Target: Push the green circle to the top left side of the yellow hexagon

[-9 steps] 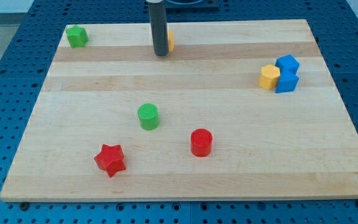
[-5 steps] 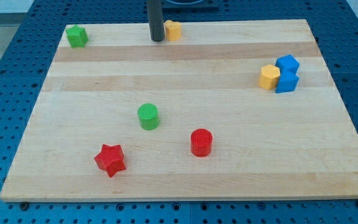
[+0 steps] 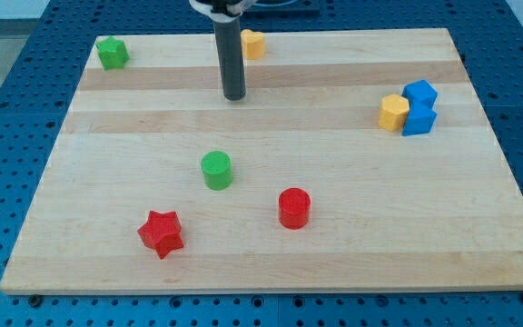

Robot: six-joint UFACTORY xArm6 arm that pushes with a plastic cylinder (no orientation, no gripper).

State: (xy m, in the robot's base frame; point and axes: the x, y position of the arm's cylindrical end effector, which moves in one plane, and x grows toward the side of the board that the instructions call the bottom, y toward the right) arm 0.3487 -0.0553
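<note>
The green circle [image 3: 216, 170] is a short green cylinder left of the board's middle. The yellow hexagon [image 3: 393, 113] stands at the view's right, touching two blue blocks [image 3: 419, 107]. My tip [image 3: 234, 96] is on the board above the green circle, well apart from it and slightly to its right. The yellow hexagon is far to the tip's right.
A yellow block [image 3: 253, 44] sits at the top edge just right of the rod. A green block [image 3: 112, 53] is at the top left corner. A red cylinder [image 3: 294, 207] and a red star [image 3: 161, 233] lie below the green circle. The wooden board [image 3: 479, 227] lies on a blue pegboard.
My tip first moved up toward the top edge beside the yellow block, then came down the board toward the green circle. Only that yellow block has moved.
</note>
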